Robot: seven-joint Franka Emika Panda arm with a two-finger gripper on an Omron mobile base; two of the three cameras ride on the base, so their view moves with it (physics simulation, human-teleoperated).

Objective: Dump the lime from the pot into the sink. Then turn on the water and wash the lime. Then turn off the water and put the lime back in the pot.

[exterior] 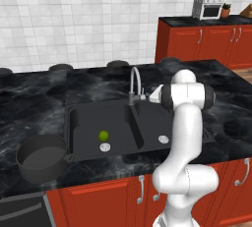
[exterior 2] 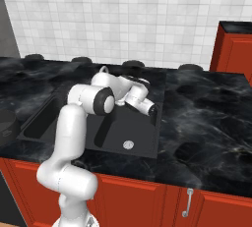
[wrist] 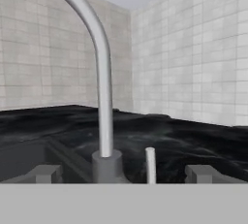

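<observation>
The lime (exterior: 103, 135) lies in the left basin of the black sink (exterior: 81, 145), just behind that basin's silver drain (exterior: 105, 147). The dark grey pot (exterior: 42, 157) stands upright on the counter left of the sink, and nothing shows inside it. My gripper (exterior: 151, 96) hovers over the right basin, just right of the grey gooseneck faucet (exterior: 134, 83), and points at it. In the hand view the fingers (wrist: 46, 173) stand wide open with nothing held; the faucet's base (wrist: 107, 167) and its thin lever (wrist: 150, 165) rise just beyond them. No water runs from the spout.
The right basin has its own drain (exterior: 163, 139). Black marble counter (exterior: 29, 103) surrounds the sink, and dark round shapes (exterior: 61, 67) line its back edge. A tiled wall stands behind. On the far red cabinets sits a toaster oven (exterior: 207, 6) beside a small plant (exterior: 226, 10).
</observation>
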